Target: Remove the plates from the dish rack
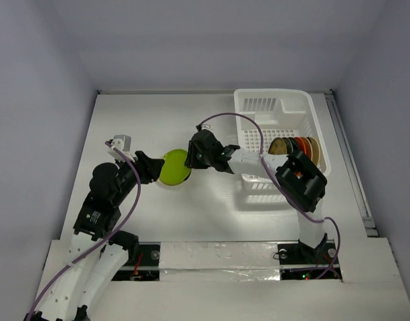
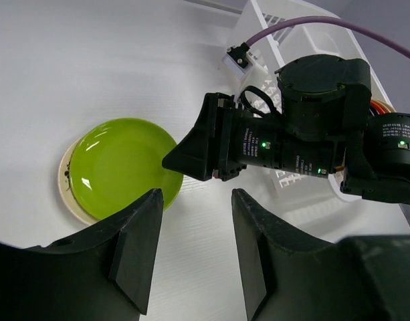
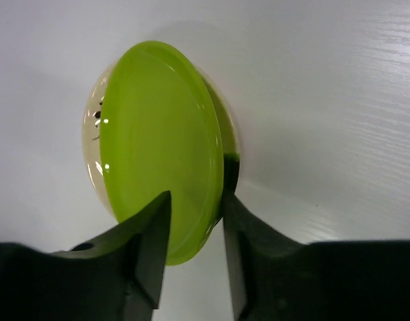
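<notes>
A lime green plate lies on a cream plate on the table, left of the dish rack. My right gripper is open, its fingers straddling the green plate's near rim with slack on either side. My left gripper is open and empty, well above bare table just beside the stack. Several more plates, dark, orange-red and tan, stand on edge in the rack.
The white rack fills the back right of the table. My right arm's elbow hangs over the rack's front end. A purple cable loops over the rack. Grey walls close in the table on three sides.
</notes>
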Robot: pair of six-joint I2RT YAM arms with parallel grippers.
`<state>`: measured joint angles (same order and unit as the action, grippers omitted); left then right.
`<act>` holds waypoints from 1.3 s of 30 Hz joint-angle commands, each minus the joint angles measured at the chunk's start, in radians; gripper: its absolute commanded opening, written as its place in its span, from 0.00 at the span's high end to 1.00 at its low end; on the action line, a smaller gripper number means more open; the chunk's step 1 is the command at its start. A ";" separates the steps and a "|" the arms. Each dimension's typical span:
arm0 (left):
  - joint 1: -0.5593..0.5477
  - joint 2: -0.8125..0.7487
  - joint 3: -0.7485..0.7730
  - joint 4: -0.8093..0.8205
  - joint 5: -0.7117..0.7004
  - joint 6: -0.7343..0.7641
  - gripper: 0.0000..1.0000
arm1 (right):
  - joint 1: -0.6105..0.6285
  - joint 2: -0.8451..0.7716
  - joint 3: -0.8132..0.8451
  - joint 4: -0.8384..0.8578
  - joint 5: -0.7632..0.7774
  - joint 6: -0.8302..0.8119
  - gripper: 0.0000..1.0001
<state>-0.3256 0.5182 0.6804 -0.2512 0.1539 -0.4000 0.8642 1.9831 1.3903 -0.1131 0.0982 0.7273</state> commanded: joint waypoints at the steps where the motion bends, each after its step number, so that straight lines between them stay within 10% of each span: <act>1: -0.003 -0.010 0.015 0.046 0.013 0.006 0.58 | -0.001 -0.015 -0.013 0.020 0.049 0.006 0.55; 10: -0.003 -0.017 0.015 0.049 0.015 0.006 0.57 | -0.001 -0.153 -0.004 -0.131 0.205 -0.066 0.43; 15: -0.003 -0.017 0.013 0.047 0.016 0.006 0.57 | -0.001 -0.352 -0.033 -0.282 0.429 -0.133 1.00; 23: -0.003 -0.017 0.013 0.049 0.019 0.006 0.63 | -0.207 -0.631 -0.120 -0.553 0.586 -0.209 0.97; 30: -0.003 -0.010 0.013 0.052 0.026 0.007 0.86 | -0.379 -0.716 -0.214 -0.626 0.571 -0.276 0.71; 39: -0.003 -0.009 0.013 0.050 0.026 0.009 0.71 | -0.435 -0.675 -0.238 -0.602 0.548 -0.319 0.68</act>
<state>-0.3256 0.5079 0.6804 -0.2508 0.1715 -0.3985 0.4515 1.2976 1.1481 -0.7254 0.6411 0.4412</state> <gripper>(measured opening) 0.269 0.319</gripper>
